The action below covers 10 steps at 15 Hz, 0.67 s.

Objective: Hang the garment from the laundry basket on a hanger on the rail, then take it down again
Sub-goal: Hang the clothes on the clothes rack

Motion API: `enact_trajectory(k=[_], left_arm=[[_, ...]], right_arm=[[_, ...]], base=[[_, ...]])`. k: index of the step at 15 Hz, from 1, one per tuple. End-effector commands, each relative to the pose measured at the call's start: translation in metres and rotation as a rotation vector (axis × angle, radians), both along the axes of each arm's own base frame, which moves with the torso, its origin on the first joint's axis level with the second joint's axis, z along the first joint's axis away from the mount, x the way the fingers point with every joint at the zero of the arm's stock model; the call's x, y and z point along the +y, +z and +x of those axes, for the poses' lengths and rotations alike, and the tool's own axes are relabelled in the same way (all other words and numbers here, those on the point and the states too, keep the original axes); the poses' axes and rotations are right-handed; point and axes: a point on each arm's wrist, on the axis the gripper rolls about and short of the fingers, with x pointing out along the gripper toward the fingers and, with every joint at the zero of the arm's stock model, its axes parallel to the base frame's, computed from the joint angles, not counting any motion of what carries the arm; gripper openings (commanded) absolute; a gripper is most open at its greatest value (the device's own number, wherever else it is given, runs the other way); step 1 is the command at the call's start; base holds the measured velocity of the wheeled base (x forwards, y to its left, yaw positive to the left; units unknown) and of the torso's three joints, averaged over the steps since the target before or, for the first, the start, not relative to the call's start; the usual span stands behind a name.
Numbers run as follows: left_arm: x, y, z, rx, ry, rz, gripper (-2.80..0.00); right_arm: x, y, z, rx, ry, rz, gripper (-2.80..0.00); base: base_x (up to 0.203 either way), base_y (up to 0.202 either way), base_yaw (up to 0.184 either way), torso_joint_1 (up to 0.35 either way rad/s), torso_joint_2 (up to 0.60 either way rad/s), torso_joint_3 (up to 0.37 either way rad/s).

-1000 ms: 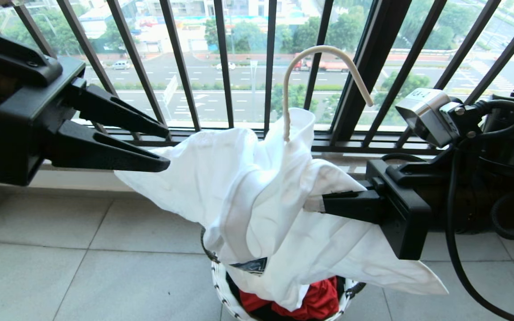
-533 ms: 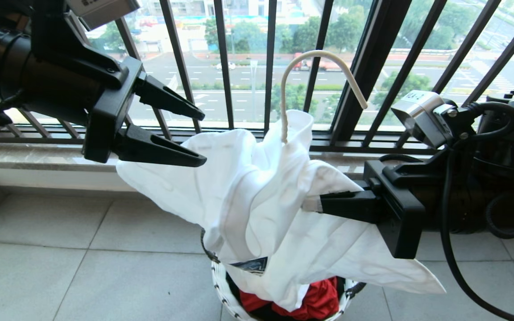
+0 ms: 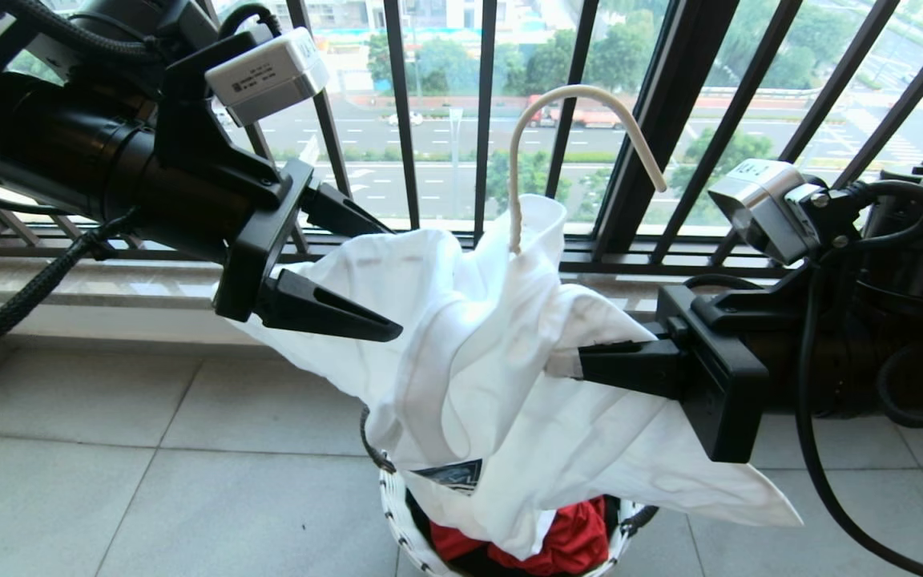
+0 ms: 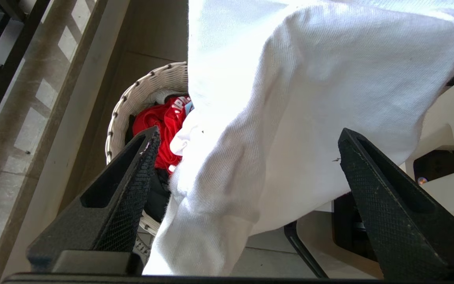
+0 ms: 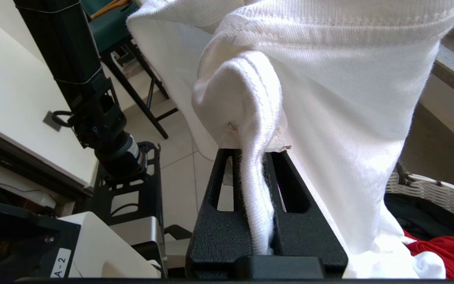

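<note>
The garment (image 3: 469, 353), a white T-shirt, hangs bunched over the hanger, whose cream hook (image 3: 566, 94) sticks up above the collar. Its dark blue print peeks out low down, just above the laundry basket (image 3: 394, 513). My right gripper (image 3: 566, 365) is shut on a fold of the garment; the right wrist view shows the hemmed cloth (image 5: 349, 98) pinched in that gripper (image 5: 252, 152). My left gripper (image 3: 391, 280) is open, one finger on each side of the garment's left shoulder. In the left wrist view the cloth (image 4: 309, 79) lies loose in this gripper's (image 4: 248, 132) gap. The rail is out of view.
The black window railing (image 3: 401, 120) and its stone ledge (image 3: 109, 280) run close behind the garment. A red garment (image 3: 574, 545) and dark clothing fill the basket (image 4: 140, 94). Grey floor tiles (image 3: 149, 481) lie to the left. A black stand (image 5: 93, 118) is beside the right arm.
My left gripper has swung in from the left, opened wider, and now straddles the garment's left shoulder. The right gripper and the garment have stayed put.
</note>
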Motion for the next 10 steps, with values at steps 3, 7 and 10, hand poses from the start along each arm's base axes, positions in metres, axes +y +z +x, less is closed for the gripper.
enact_trajectory(k=[3,7,10], left_arm=[[-0.018,-0.015,0.015,0.043,-0.041,0.019,0.00],[-0.026,-0.018,0.015,0.054,-0.056,0.029,0.00],[-0.025,-0.017,0.014,0.053,-0.058,0.027,-2.80]], right_arm=[[-0.001,0.002,-0.002,-0.010,0.004,0.007,-2.80],[-0.001,0.003,-0.002,-0.013,0.004,0.009,-2.80],[-0.002,0.004,-0.002,-0.014,0.002,0.009,-2.80]], base=[[0.000,0.000,0.000,0.000,0.00,0.000],[0.000,0.000,0.000,0.000,0.00,0.000],[0.000,0.000,0.000,0.000,0.00,0.000]])
